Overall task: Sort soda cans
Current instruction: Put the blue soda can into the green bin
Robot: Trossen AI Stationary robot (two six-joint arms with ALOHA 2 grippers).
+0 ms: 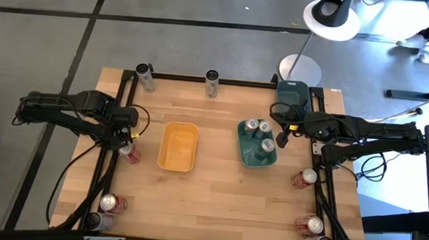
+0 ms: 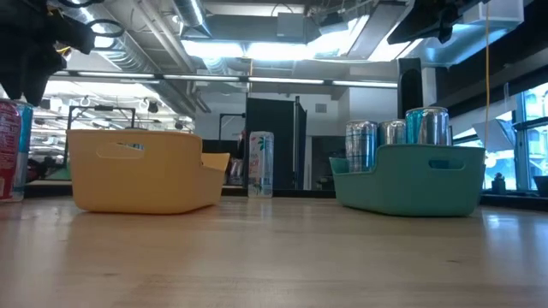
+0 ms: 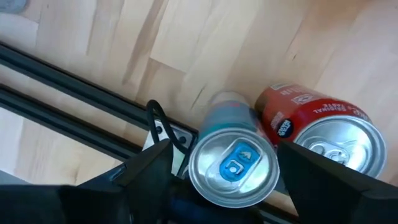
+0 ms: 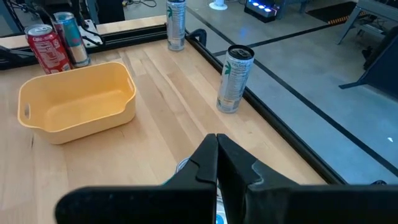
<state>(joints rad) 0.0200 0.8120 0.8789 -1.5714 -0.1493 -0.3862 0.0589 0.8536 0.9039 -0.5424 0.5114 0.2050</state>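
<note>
Left tool straddling teal can at worktop's left edge

Left tool (image 3: 224,180) wide, fingers either side of a silver-teal can (image 3: 233,162), not clamped; red can (image 3: 323,134) touching it. Right tool (image 4: 216,163) fingers pressed together, holding nothing, above the teal tray (image 1: 251,154), which holds three silver-teal cans (image 1: 260,134). Yellow tray (image 1: 177,161) mid-worktop (image 1: 209,203). More cans at far edge (image 1: 212,80) and near corners (image 1: 108,202)

Yellow tray (image 1: 178,147), teal tray (image 1: 256,156), red can (image 3: 317,122).
</note>
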